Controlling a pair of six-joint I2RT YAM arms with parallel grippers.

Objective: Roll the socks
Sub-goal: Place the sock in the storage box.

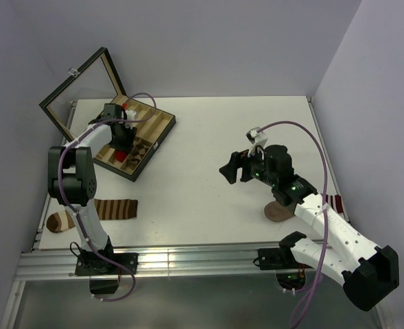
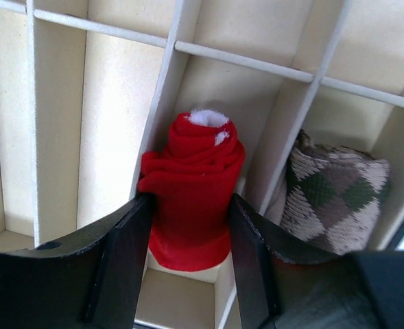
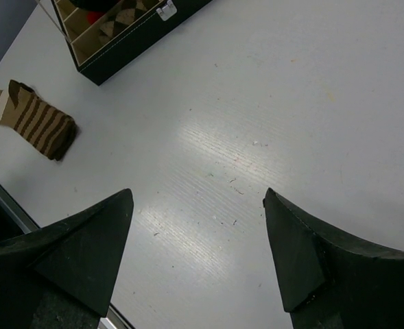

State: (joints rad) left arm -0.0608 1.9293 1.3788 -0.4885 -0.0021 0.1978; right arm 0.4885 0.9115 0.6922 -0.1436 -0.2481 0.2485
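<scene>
One rolled red sock (image 2: 191, 171), white cuff uppermost, is standing beside one rolled argyle sock (image 2: 332, 199); left gripper (image 2: 189, 205) is flanking the red, grip indeterminable; right gripper (image 3: 197, 199) is gaping wide.

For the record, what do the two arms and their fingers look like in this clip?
Both the left arm and right arm have white link shells with black joint housings. A purple cable loops along each. The right arm shows a small green light. The left gripper and right gripper carry plain black wedge-shaped fingers.
</scene>
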